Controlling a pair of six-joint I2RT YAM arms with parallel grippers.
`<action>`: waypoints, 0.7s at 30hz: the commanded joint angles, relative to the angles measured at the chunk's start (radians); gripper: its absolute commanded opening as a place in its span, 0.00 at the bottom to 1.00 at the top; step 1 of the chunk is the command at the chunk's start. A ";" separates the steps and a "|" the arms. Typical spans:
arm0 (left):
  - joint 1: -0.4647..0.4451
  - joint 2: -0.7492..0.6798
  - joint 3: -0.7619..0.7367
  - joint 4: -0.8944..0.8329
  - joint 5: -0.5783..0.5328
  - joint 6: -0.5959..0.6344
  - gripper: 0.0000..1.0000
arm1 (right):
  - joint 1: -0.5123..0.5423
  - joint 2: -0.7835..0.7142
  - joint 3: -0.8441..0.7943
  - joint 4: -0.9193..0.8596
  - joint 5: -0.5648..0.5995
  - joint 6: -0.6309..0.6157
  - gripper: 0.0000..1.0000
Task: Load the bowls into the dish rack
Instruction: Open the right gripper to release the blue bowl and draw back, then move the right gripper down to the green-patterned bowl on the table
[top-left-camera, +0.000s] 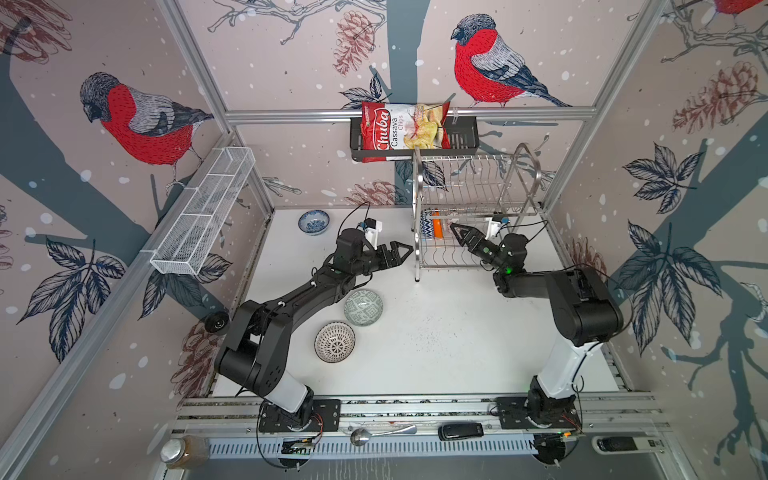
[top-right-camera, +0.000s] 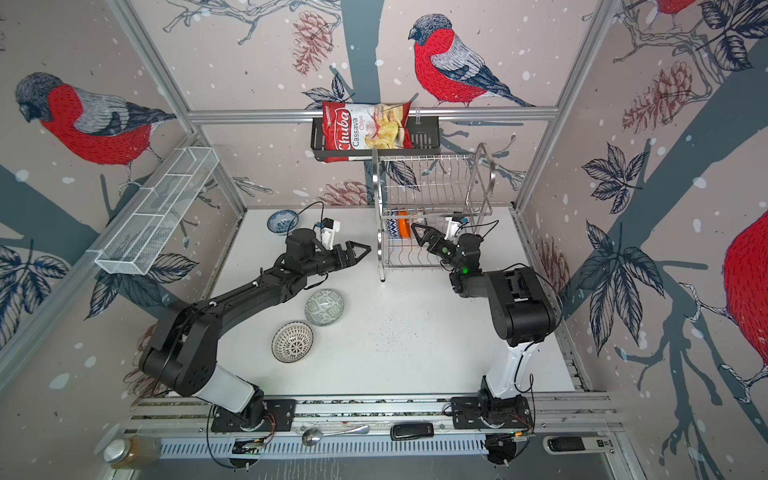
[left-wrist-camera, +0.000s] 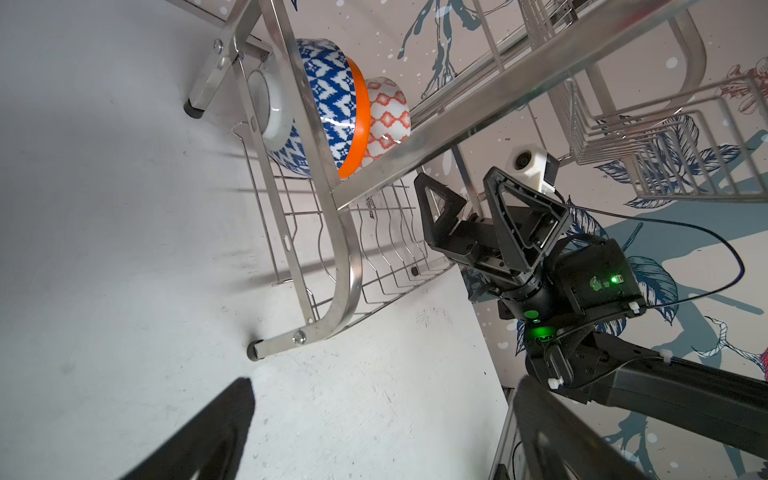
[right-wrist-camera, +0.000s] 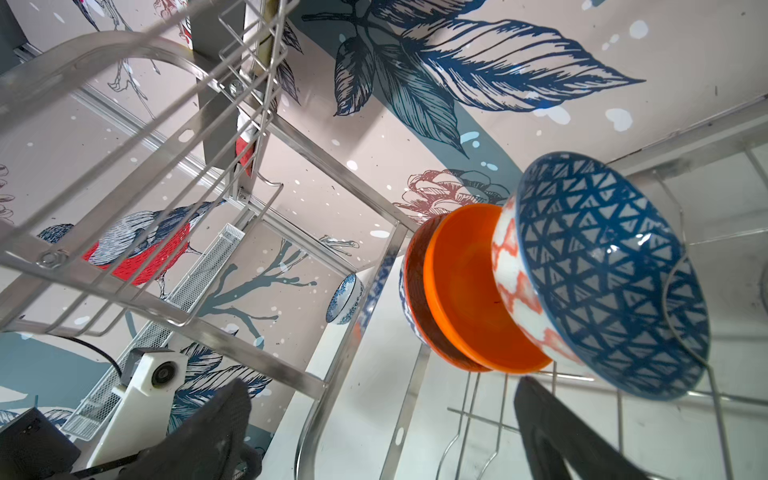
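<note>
Left gripper (top-left-camera: 404, 252) and right gripper (top-left-camera: 457, 230) both gape open, empty. Right one's at the dish rack (top-left-camera: 417, 232), table's (top-left-camera: 436, 332) back-right corner, just beside the racked orange bowl (right-wrist-camera: 469, 291) and triangle-patterned bowl (right-wrist-camera: 602, 266). Sloppy swing probably knocks them loose. Floral bowl (top-left-camera: 313, 221), grey-green bowl (top-left-camera: 363, 307), dotted bowl (top-left-camera: 335, 342) wait on the table.

In a top view the dish rack (top-left-camera: 417, 257) hides most of the orange bowl (top-left-camera: 436, 225) — a sliver shows; the left gripper's (left-wrist-camera: 382, 380) fingers (left-wrist-camera: 212, 428) run blurred off the wrist view's edge.
</note>
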 joint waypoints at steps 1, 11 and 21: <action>0.005 -0.003 0.008 0.021 0.008 0.017 0.97 | 0.008 -0.014 -0.011 0.030 0.019 0.002 1.00; 0.046 0.009 -0.004 0.040 0.017 -0.003 0.98 | 0.040 -0.074 -0.081 -0.004 0.059 -0.022 0.99; 0.062 -0.005 0.024 -0.072 -0.067 0.083 0.98 | 0.111 -0.229 -0.158 -0.194 0.185 -0.112 1.00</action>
